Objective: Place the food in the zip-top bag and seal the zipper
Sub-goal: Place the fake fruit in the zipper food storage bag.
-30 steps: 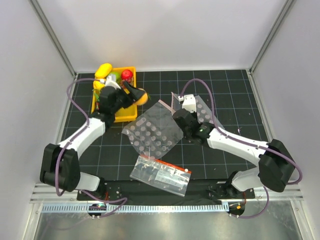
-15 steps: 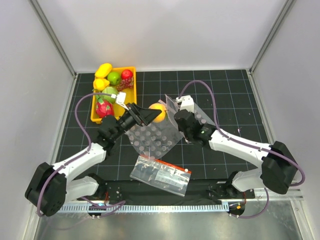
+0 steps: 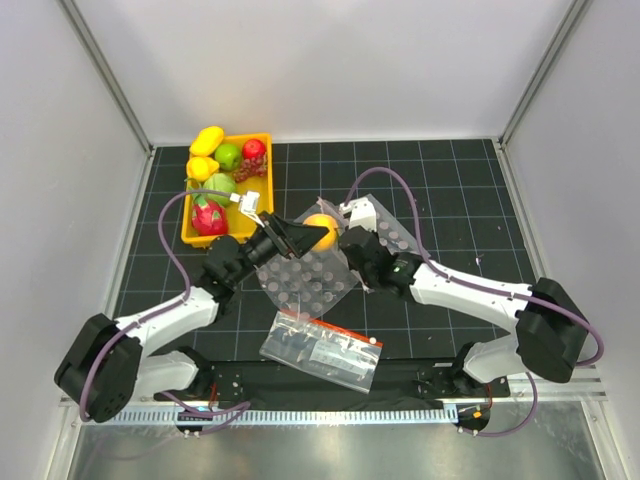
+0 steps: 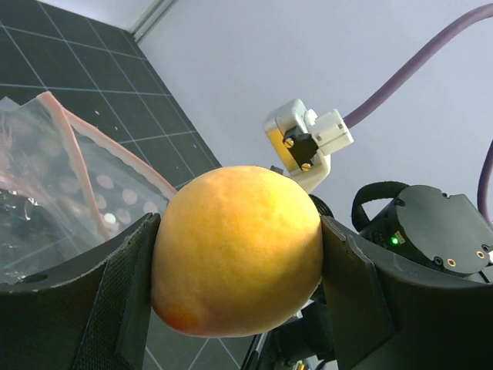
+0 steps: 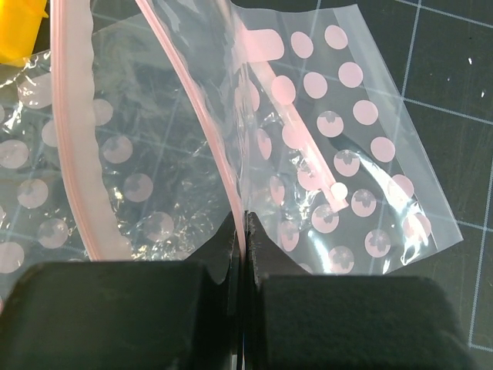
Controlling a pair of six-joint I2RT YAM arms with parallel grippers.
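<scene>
- Fruit, among it a green apple [image 3: 228,156], sits in the yellow tray [image 3: 262,138] at the upper left of the overhead view, waiting its turn, I judge.
- At centre, my left gripper [image 3: 305,234] is clenched on the orange peach [image 4: 237,248], a pad on each side. I hold it off the mat, just beside the bag's mouth and not yet inside.
- Just right of centre, my right gripper [image 5: 245,231] pinches one lip of the zip-top bag [image 5: 154,177] and lifts it. The other lip, with the pink zipper [image 5: 73,154], hangs apart, so the mouth gapes unsealed towards the peach.
- The zip-top bag is dotted clear plastic [image 3: 300,280], and at lower centre lies a printed bag [image 3: 320,350] with a red band.
- Everything rests on a black gridded mat [image 3: 450,180], closed in by plain white walls [image 3: 330,60].
</scene>
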